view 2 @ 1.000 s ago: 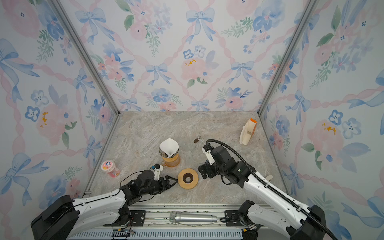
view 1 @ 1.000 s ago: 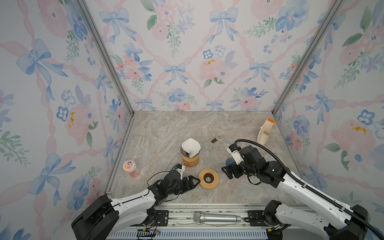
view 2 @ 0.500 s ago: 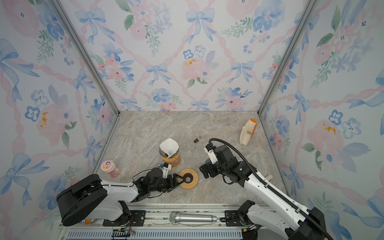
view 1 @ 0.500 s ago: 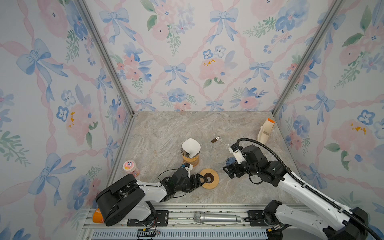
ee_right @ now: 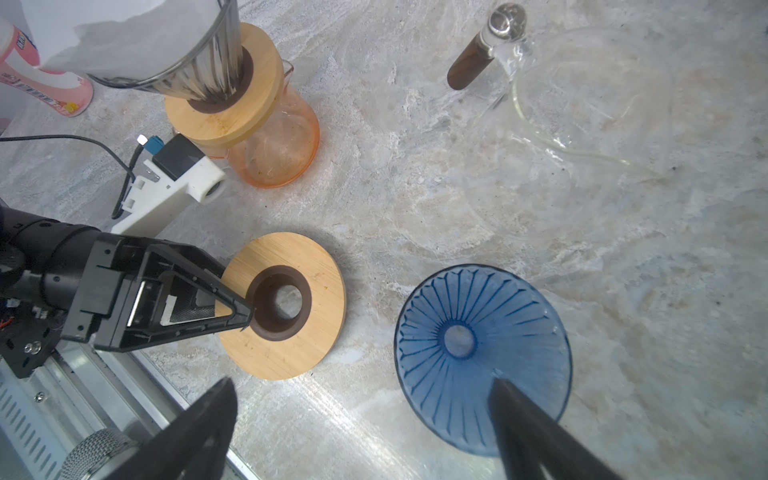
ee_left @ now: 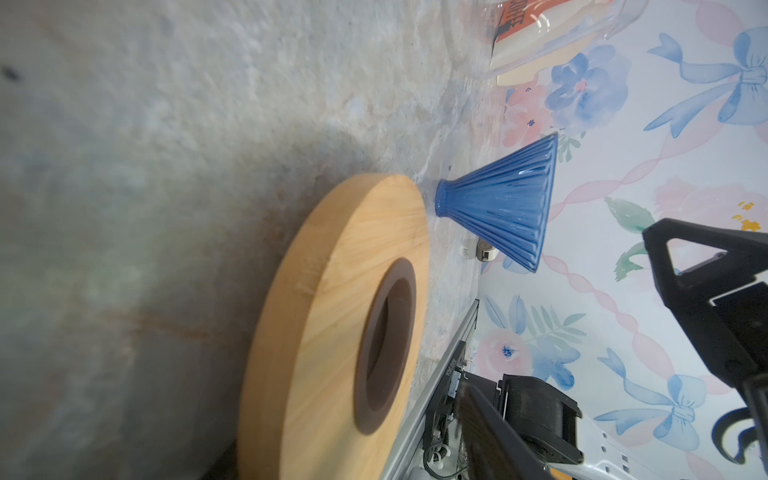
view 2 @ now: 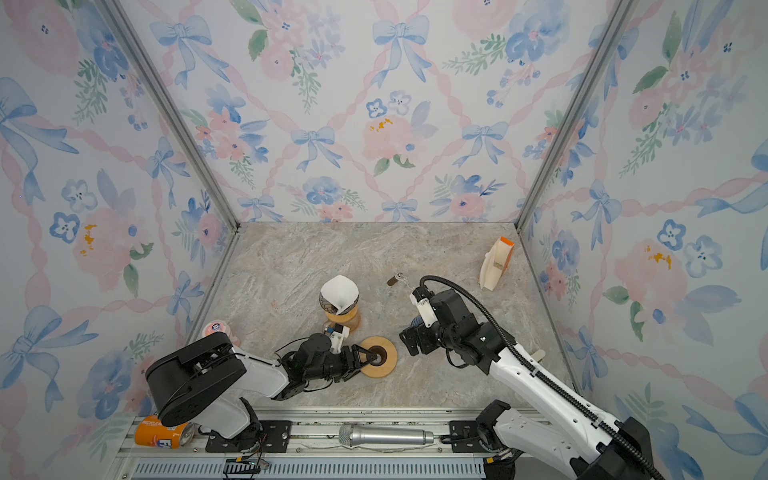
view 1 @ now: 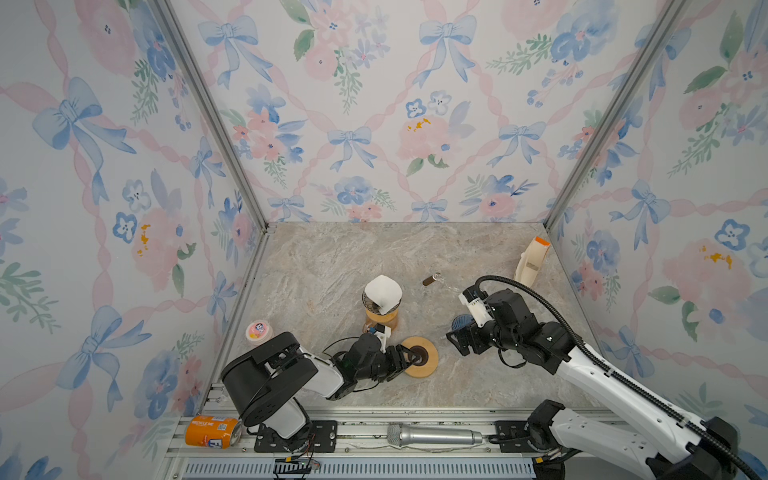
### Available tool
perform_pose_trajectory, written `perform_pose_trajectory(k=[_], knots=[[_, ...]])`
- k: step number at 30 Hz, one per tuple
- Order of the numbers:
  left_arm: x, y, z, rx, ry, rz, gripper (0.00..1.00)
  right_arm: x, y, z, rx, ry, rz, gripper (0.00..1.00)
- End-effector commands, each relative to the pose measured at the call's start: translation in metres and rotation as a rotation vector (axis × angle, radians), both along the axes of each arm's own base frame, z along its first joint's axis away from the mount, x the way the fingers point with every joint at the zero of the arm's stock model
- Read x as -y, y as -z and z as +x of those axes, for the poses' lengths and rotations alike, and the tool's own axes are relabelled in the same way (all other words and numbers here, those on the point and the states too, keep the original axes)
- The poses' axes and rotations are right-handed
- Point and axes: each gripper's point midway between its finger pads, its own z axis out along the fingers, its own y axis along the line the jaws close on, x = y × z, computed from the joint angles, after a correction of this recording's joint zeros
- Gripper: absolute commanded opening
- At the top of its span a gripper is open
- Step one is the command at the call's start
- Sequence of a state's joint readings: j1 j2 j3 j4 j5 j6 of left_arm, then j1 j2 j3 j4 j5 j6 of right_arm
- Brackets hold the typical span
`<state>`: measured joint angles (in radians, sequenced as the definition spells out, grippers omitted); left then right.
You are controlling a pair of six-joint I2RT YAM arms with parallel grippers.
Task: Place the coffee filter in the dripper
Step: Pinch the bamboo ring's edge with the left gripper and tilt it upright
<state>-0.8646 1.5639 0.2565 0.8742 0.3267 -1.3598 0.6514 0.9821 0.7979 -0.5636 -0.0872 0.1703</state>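
Observation:
The white coffee filter (view 1: 382, 293) (view 2: 338, 293) stands in a grey ribbed dripper (ee_right: 208, 70) on an orange carafe (ee_right: 274, 153). A blue ribbed dripper (ee_right: 482, 340) (ee_left: 507, 208) stands on the table under my right gripper (ee_right: 361, 382) (view 1: 457, 340). That gripper is open wide, with one finger over the blue rim. A wooden ring (view 1: 428, 368) (ee_right: 291, 353) with a brown insert lies flat on the table. My left gripper (view 1: 409, 358) (view 2: 370, 358) lies sideways at the ring's near edge. It is open, and its upper finger (ee_right: 232, 307) reaches to the insert. The lower finger is hidden.
A clear glass carafe (ee_right: 582, 124) with a brown handle (view 1: 431, 279) lies behind the blue dripper. A pink cup (view 1: 259, 331) stands by the left wall. A cream holder (view 1: 532, 262) stands at the back right. An orange can (view 1: 212, 432) and a microphone (view 1: 434, 435) lie on the front rail.
My left gripper has reached right, to the wooden ring, and its jaws have narrowed. The right arm has barely moved.

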Motion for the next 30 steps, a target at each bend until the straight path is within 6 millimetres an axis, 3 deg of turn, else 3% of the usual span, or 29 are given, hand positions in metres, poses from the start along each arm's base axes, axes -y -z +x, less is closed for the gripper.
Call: perform_pose_trajectory(k=[1, 14, 30], knots=[[-0.002, 0.012, -0.006, -0.038, 0.014, 0.039, 0.59, 0.001, -0.001, 0.001, 0.009, -0.009, 0.004, 0.96], [-0.01, 0.0, -0.007, -0.001, -0.014, 0.015, 0.38, 0.0, -0.002, 0.001, 0.011, -0.016, 0.008, 0.97], [-0.012, -0.006, -0.014, 0.007, -0.012, -0.002, 0.21, -0.001, -0.004, 0.0, 0.007, -0.018, 0.016, 0.97]])
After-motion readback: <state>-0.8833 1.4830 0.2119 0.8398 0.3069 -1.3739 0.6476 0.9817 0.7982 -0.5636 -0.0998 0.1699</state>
